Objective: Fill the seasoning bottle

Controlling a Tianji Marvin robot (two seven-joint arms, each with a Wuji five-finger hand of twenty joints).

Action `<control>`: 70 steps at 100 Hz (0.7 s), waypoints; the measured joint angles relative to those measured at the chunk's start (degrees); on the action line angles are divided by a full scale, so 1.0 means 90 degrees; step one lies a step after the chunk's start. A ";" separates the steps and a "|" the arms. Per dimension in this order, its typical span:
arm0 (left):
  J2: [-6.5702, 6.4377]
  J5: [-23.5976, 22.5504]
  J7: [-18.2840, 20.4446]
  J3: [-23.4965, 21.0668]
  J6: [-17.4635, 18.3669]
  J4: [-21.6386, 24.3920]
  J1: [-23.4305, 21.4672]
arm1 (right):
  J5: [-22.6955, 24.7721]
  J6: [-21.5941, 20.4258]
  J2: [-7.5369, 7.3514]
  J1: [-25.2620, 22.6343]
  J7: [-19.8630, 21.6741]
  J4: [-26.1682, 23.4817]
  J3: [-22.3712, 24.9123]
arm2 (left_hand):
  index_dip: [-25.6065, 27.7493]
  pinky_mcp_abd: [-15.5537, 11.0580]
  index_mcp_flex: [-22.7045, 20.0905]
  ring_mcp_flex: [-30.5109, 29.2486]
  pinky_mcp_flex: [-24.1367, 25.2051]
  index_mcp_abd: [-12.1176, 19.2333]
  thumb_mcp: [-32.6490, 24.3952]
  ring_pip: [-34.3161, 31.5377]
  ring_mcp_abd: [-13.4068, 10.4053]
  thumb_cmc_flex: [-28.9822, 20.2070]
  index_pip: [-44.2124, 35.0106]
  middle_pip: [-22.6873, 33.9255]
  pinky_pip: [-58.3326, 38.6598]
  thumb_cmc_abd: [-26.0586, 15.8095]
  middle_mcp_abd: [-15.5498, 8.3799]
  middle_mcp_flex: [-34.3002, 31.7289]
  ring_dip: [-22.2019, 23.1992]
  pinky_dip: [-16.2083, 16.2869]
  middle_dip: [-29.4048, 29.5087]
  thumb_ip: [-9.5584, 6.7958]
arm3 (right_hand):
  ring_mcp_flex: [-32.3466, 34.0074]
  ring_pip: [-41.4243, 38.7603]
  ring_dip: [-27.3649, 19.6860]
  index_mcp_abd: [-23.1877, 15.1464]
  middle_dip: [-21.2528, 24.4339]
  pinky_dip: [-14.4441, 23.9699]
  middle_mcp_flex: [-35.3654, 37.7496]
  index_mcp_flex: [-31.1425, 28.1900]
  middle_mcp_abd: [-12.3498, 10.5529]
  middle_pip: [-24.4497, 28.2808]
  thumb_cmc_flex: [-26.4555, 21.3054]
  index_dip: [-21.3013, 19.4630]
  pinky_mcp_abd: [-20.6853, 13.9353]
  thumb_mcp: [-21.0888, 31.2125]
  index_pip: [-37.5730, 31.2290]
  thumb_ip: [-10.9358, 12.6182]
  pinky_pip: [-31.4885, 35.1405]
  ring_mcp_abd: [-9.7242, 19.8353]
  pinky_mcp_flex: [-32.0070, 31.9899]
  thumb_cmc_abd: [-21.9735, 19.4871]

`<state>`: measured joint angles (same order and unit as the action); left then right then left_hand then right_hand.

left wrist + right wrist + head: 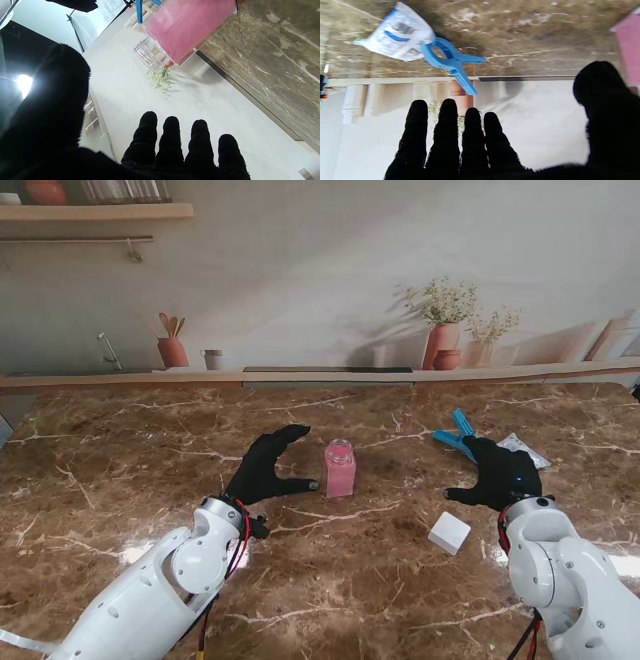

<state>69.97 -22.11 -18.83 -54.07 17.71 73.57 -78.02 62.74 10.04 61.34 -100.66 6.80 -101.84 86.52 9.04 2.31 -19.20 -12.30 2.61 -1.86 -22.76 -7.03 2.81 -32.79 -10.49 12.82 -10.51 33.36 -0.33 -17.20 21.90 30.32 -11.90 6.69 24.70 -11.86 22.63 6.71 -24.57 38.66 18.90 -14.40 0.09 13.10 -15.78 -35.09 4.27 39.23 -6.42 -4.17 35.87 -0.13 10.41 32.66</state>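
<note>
The seasoning bottle (340, 468) stands upright near the middle of the desk (140, 470), clear-walled, pink through most of its height, its threaded neck open with no cap on. It looks rigid and smooth, likely slippery, moderately weighted and top-open, so a tilt would spill; the flat sides at mid-height seem the best hold. The left hand (268, 470) sits just beside it, fingers spread wide, holding nothing. Well to the right, the right hand (497, 473) is also spread and empty, near a soft refill packet (396, 41) pinched by a blue clip (451, 61). A white block (449, 532), perhaps the cap, lies nearer to me. The packet's print is unreadable, and the stand view hides most of it behind the hand.
</note>
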 measured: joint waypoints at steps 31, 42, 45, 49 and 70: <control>-0.0012 -0.0241 -0.0084 -0.0090 0.0130 0.0134 -0.0176 | 0.0564 -0.0041 -0.0136 0.0222 0.0824 0.0506 0.0602 | 0.0000 0.0000 -0.0147 0.0000 0.0000 -0.0073 0.0000 0.0000 0.0000 -0.0002 -0.0011 0.0000 -0.0025 0.0000 0.0000 -0.0022 -0.0030 -0.0002 0.0001 -0.0078 | -0.0256 0.0353 -0.0353 -0.0617 0.0244 -0.0160 -0.0064 0.0012 -0.0008 -0.0092 -0.1457 0.0152 -0.0019 0.3172 0.0164 0.0240 -0.0212 -0.0030 -0.0112 0.0978; -0.0006 -0.0262 -0.0293 -0.0065 0.0218 0.0106 -0.0185 | 0.0835 -0.0048 -0.0204 0.0352 0.1127 0.0720 0.0636 | 0.0000 0.0000 -0.0160 0.0000 0.0000 -0.0074 -0.0004 0.0000 0.0000 -0.0002 -0.0011 0.0000 -0.0035 0.0000 0.0000 -0.0022 -0.0030 -0.0003 0.0001 -0.0078 | -0.0486 0.0513 -0.0360 -0.1093 0.0319 -0.0228 -0.0350 0.0190 -0.0011 -0.0219 -0.2166 0.0171 -0.0047 0.3797 0.0416 0.0240 -0.0320 -0.0045 -0.0228 0.1163; -0.0001 -0.0267 -0.0323 -0.0059 0.0241 0.0092 -0.0185 | 0.0887 -0.0059 -0.0223 0.0400 0.1255 0.0777 0.0631 | 0.0000 0.0000 -0.0161 0.0000 0.0000 -0.0074 -0.0005 0.0000 0.0000 -0.0002 -0.0011 0.0000 -0.0035 0.0000 0.0000 -0.0022 -0.0030 -0.0004 0.0001 -0.0078 | -0.0475 0.0469 -0.0366 -0.1207 0.0321 -0.0229 -0.0408 0.0269 -0.0012 -0.0233 -0.2225 0.0173 -0.0074 0.3826 0.0492 0.0240 -0.0330 -0.0039 -0.0239 0.1209; 0.0005 -0.0267 -0.0345 -0.0051 0.0273 0.0072 -0.0185 | 0.0973 -0.0099 -0.0251 0.0479 0.1360 0.0884 0.0604 | 0.0000 0.0000 -0.0162 0.0000 0.0000 -0.0075 -0.0010 0.0000 0.0000 -0.0002 -0.0011 0.0000 -0.0042 0.0000 0.0000 -0.0022 -0.0030 -0.0004 0.0001 -0.0078 | -0.0559 0.0490 -0.0456 -0.1311 0.0370 -0.0230 -0.0446 0.0335 -0.0012 -0.0247 -0.2225 0.0182 -0.0074 0.3826 0.0521 0.0240 -0.0337 -0.0041 -0.0243 0.1261; 0.0019 -0.0267 -0.0349 -0.0051 0.0416 0.0030 -0.0188 | 0.1640 -0.0546 -0.0405 0.1078 0.1316 0.1814 0.0199 | 0.0000 -0.0001 -0.0223 -0.0001 0.0000 -0.0085 -0.0140 0.0000 0.0000 -0.0002 -0.0022 0.0000 -0.0098 -0.0002 0.0000 -0.0022 -0.0030 -0.0004 0.0001 -0.0078 | -0.0794 0.0559 -0.0769 -0.1516 0.0781 -0.0310 -0.0791 0.0524 -0.0012 -0.0381 -0.2207 0.0314 -0.0166 0.2974 0.0723 -0.0011 -0.0408 -0.0012 -0.0261 0.1499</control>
<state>70.14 -24.51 -21.97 -54.53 21.46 73.84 -79.71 77.50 5.12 57.69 -90.96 18.64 -85.51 88.32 9.04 2.30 -21.20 -12.31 2.61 -2.62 -24.02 -7.03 2.81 -32.81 -10.69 12.82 -11.39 33.34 -0.33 -17.40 21.64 30.28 -11.89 5.99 17.56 -6.83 15.70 -6.94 -17.54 35.87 11.78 -9.69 -0.01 9.67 -35.65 -32.27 2.78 66.00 0.09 -4.27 32.20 -0.23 8.06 46.15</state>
